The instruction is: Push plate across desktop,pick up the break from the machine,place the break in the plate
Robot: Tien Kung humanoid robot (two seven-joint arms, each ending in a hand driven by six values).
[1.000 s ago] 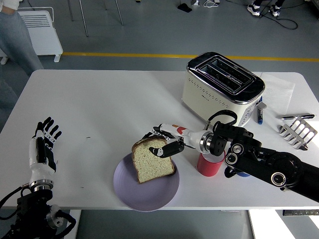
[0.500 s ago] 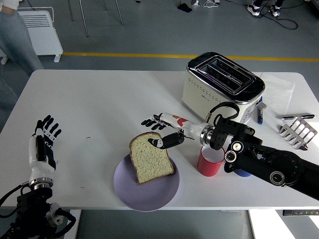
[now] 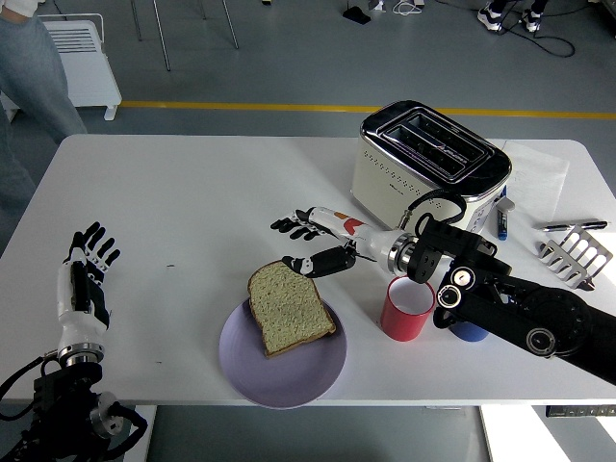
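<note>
1. White table (image 3: 192, 212) on a grey floor with a yellow line beyond the far edge; a person's legs at the far left corner.
2. Bread (image 3: 288, 307) lies on the purple plate (image 3: 289, 380) at the table's near edge, about mid-width, its top corner hanging past the plate's far rim.
3. Right hand (image 3: 313, 243) hovers just beyond the bread toward the far side, fingers spread, holding nothing; the thumb tip is near the bread's top edge, not touching.
4. Left hand (image 3: 85, 279) rests at the near left corner, fingers spread wide, empty, well apart from the plate.
5. Toaster (image 3: 429, 170) stands toward the far right, slots empty.
6. Red cup (image 3: 406, 308) just right of the plate, under the right arm; something blue beside it, mostly hidden.
7. Metal rack (image 3: 575, 255) and pen (image 3: 574, 226) near the right edge.
</note>
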